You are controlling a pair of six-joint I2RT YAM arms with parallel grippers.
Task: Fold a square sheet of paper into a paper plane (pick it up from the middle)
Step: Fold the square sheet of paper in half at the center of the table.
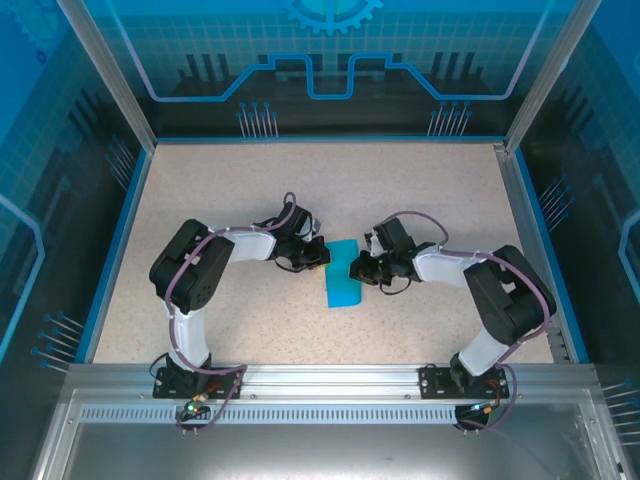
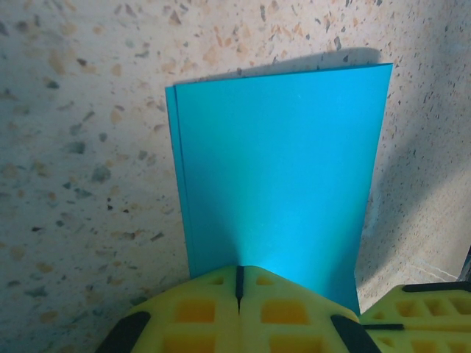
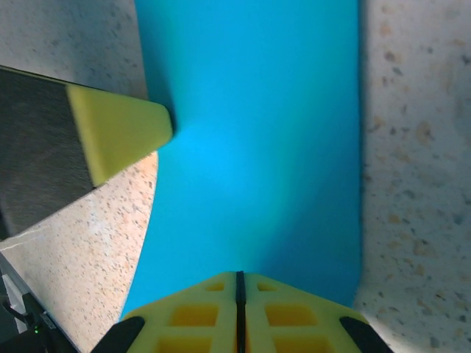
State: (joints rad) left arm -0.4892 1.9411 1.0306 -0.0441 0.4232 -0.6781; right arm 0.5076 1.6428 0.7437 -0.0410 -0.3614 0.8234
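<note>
The left gripper (image 2: 239,278) was clamped shut on one edge of the folded sheet of paper (image 2: 280,169). The right gripper (image 3: 238,279) pinched the opposite edge, fingers together.

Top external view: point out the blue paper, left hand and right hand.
blue paper (image 1: 342,282), top external view, middle of its visible face.
left hand (image 1: 321,258), top external view, between its fingertips.
right hand (image 1: 356,268), top external view, between its fingertips.

Speckled beige tabletop (image 1: 320,190); blue-printed clear walls (image 1: 330,60) around; aluminium rail (image 1: 320,385) at near edge
</note>
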